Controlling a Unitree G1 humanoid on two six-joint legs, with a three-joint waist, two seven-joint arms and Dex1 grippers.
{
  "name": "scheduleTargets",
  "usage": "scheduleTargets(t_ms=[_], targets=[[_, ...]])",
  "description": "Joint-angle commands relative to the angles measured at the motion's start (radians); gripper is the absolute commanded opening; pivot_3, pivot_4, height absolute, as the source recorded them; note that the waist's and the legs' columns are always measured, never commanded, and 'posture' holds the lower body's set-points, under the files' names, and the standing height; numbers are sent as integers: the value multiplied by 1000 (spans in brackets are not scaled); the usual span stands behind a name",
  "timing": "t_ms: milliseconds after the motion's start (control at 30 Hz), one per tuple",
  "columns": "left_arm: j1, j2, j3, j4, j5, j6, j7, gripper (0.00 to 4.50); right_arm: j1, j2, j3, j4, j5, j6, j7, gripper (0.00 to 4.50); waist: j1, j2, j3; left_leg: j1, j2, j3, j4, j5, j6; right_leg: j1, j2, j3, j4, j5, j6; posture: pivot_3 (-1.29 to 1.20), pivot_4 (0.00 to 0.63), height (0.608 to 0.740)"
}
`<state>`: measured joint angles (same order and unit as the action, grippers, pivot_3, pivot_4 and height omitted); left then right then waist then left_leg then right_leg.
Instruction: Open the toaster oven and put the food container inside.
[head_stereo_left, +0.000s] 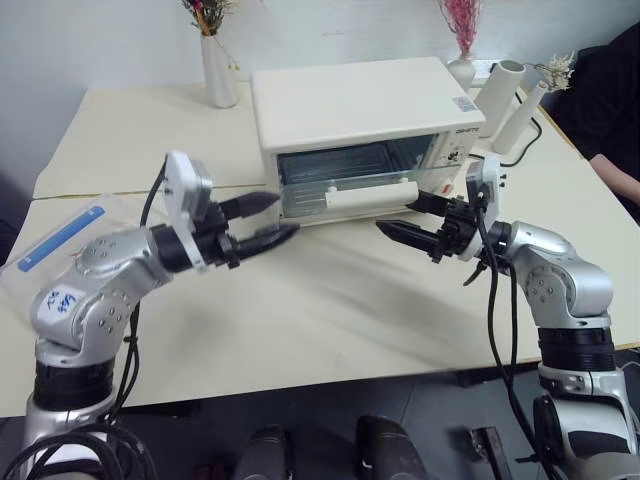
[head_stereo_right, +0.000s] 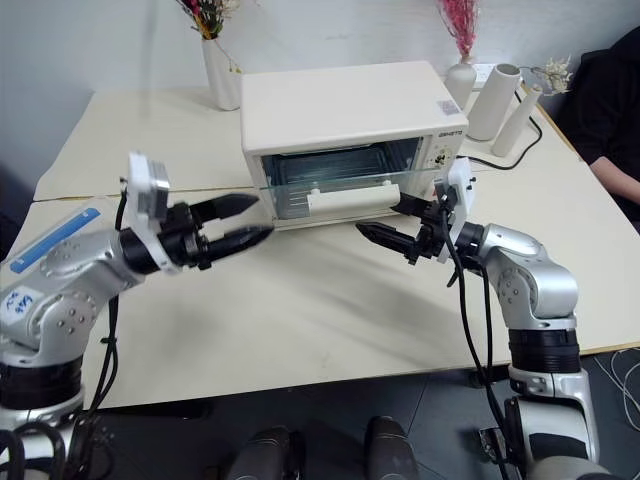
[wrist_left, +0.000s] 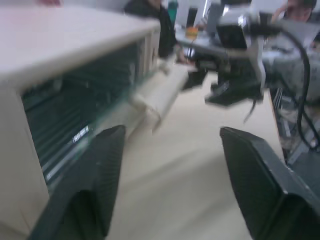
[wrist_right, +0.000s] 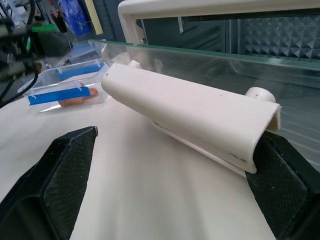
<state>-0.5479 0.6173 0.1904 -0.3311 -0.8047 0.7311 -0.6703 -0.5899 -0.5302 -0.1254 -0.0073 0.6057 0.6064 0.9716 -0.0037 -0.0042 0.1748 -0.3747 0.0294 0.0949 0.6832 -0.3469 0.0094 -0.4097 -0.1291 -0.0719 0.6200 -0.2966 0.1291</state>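
Observation:
The cream toaster oven (head_stereo_left: 355, 105) stands at the back of the table. Its glass door (head_stereo_left: 350, 175) is tipped partly open, with the white bar handle (head_stereo_left: 370, 196) out in front. My right gripper (head_stereo_left: 400, 214) is open at the handle's right end, and in the right wrist view the handle (wrist_right: 190, 117) lies between its fingers. My left gripper (head_stereo_left: 262, 222) is open and empty, just off the door's left corner. The food container (head_stereo_left: 60, 240) lies flat at the table's far left behind my left arm. It is clear with a blue strip and orange food (wrist_right: 75, 100) inside.
A white vase (head_stereo_left: 218, 70) with dried flowers stands left of the oven. A small vase (head_stereo_left: 462, 68) and two white cylinders (head_stereo_left: 500, 95) stand to its right, with a black cable (head_stereo_left: 525, 135) beside them. A person in black (head_stereo_left: 610, 100) sits at the far right.

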Motion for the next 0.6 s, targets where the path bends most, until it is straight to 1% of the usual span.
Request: scheduleTargets(t_ms=[33,67,133,233,300,367,467,600], targets=[[-105,-5,24,45,-29,-1,0,1974,28,16,-4,-86,37,-5,-6,4500,-1,0,0,0,0,0,0,0,0,0,0,0,0,0,0,0,150,740],[-126,-3,6,60,-11,-10,-14,1742,34,19,-4,-95,39,-3,-12,4500,-4,0,0,0,0,0,0,0,0,0,0,0,0,0,0,0,150,740],[-158,-8,-25,90,22,-27,-30,1042,43,24,-5,-108,42,1,-20,4500,-7,0,0,0,-1,1,-1,0,0,0,0,0,0,0,0,0,150,740],[-190,-10,-122,151,149,-101,-50,62,51,29,-9,-119,51,4,-33,4500,-6,0,0,0,0,1,0,0,0,0,1,0,0,0,0,0,150,740],[-189,-9,-205,171,244,-177,-88,21,57,29,-14,-127,57,6,-41,4500,-5,0,0,0,-1,1,0,0,0,0,1,0,0,0,0,0,150,740],[-186,-20,-243,182,289,-220,-112,21,64,27,-19,-137,64,9,-47,4500,-5,-1,1,0,-1,2,0,0,-1,0,2,0,0,0,0,0,150,740],[-196,-43,-263,225,344,-274,-115,21,78,19,-28,-152,71,12,-56,4500,-4,-1,1,0,0,3,0,0,-1,-1,2,0,0,0,0,0,150,740],[-211,-61,-265,267,382,-307,-129,21,96,16,-44,-169,85,14,-80,4500,1,-1,1,0,0,4,1,0,-1,0,2,0,0,0,0,0,150,740]])
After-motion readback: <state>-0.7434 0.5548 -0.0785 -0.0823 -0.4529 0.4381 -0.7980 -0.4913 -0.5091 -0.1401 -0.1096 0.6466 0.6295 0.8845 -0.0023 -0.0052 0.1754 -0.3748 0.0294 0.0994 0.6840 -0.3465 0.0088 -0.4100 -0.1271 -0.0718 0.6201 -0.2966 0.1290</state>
